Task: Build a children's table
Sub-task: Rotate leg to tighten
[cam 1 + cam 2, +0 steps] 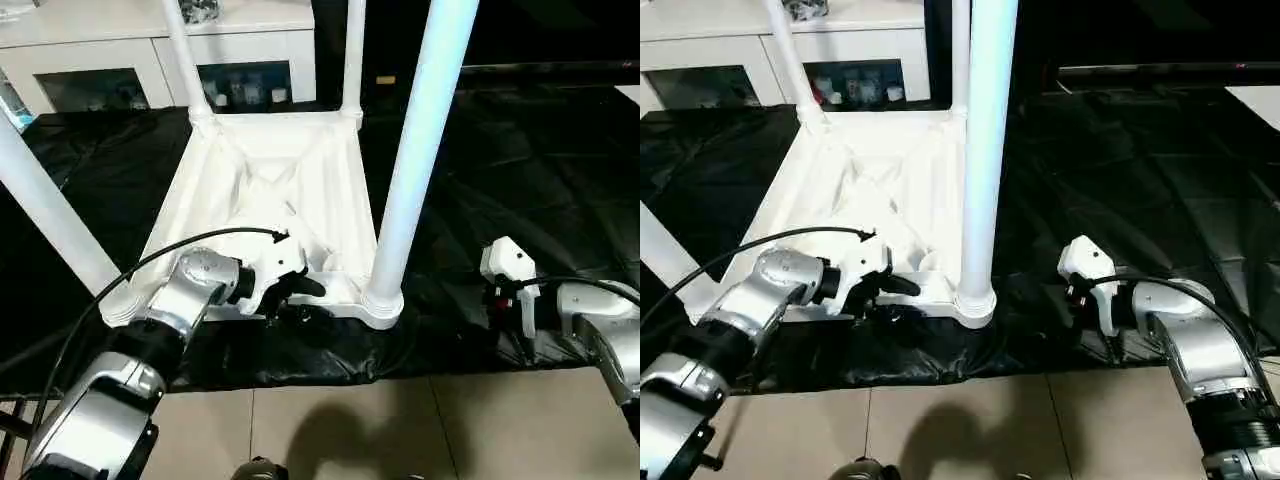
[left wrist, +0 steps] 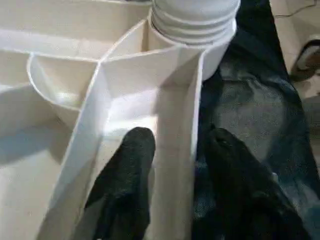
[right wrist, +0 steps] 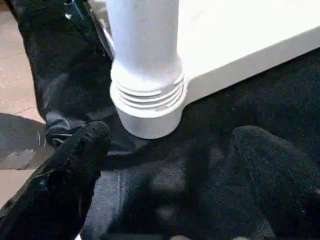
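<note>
Tabletop of white moulded plastic, rectangular with rounded corner sockets and a ribbed underside, lies upside down on a worktop draped in crumpled black plastic sheeting. Four long white tubular legs stand up from its corners: the near right leg rises tall in its socket, the near left leg leans outward, and the two far legs stand at the back corners. So the fitting of legs looks finished, or very nearly (whether each is seated fully home I cannot tell from here).

The left tool straddles the near edge wall of the tabletop, one black finger inside the ribbed underside and the other outside over the sheeting, not far from the near right socket; the jaws stand partly closed about that wall, though I cannot tell if they have clamped it. The right tool hangs released, its fingers spread wide over the black sheeting just beside the near right socket, touching nothing.

The step in hand, as I judge it, is taking hold of the assembled table by its rim. The next move calls for a firm pinch on the thin wall, a matching hold for the right tool, then turning the table onto its legs without knocking the leaning one loose. Beyond the worktop stands a white glass-door cabinet.
</note>
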